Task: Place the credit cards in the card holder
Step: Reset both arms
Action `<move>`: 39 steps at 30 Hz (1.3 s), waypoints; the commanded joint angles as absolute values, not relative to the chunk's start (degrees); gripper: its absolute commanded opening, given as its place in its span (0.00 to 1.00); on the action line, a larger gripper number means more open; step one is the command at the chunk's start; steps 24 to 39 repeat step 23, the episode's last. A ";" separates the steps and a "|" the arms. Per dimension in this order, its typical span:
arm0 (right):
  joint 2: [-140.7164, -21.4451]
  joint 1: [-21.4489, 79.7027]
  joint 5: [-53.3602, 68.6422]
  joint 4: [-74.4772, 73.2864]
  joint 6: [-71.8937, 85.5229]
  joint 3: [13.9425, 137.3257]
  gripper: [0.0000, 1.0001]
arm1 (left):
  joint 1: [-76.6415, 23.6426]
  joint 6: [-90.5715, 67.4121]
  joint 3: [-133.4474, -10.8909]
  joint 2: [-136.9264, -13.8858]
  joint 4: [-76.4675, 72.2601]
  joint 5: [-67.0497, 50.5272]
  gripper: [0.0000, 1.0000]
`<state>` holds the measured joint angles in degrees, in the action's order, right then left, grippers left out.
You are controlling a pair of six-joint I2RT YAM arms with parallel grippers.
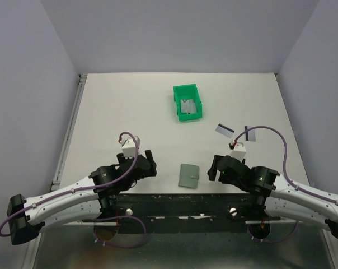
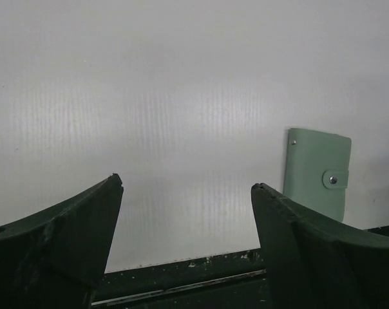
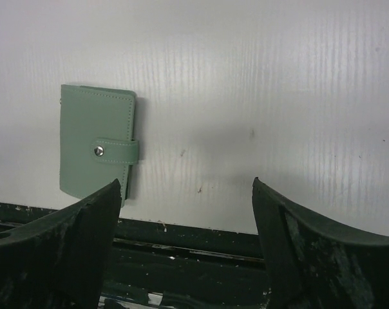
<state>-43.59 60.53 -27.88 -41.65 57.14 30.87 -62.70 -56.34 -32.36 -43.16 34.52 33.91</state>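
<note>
The card holder (image 1: 188,175) lies folded and snapped shut near the table's front edge, between my two grippers. It also shows at the right of the left wrist view (image 2: 317,170) and at the left of the right wrist view (image 3: 94,148). One silvery credit card (image 1: 224,130) with a black stripe lies flat to the right of the bin. A second card (image 1: 247,133) beside it shows mostly as a dark strip. Another grey card (image 1: 187,106) rests inside the bin. My left gripper (image 1: 149,162) (image 2: 187,187) is open and empty. My right gripper (image 1: 215,168) (image 3: 187,183) is open and empty too.
A bright green plastic bin (image 1: 184,87) stands at the middle back of the white table. The black front rail (image 1: 174,202) runs along the near edge under both grippers. Grey walls close in the table on three sides.
</note>
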 commanded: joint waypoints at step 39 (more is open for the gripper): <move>-45.53 60.38 -30.67 -47.72 61.70 31.38 1.00 | -62.75 -66.97 -26.10 -29.36 47.46 39.02 0.99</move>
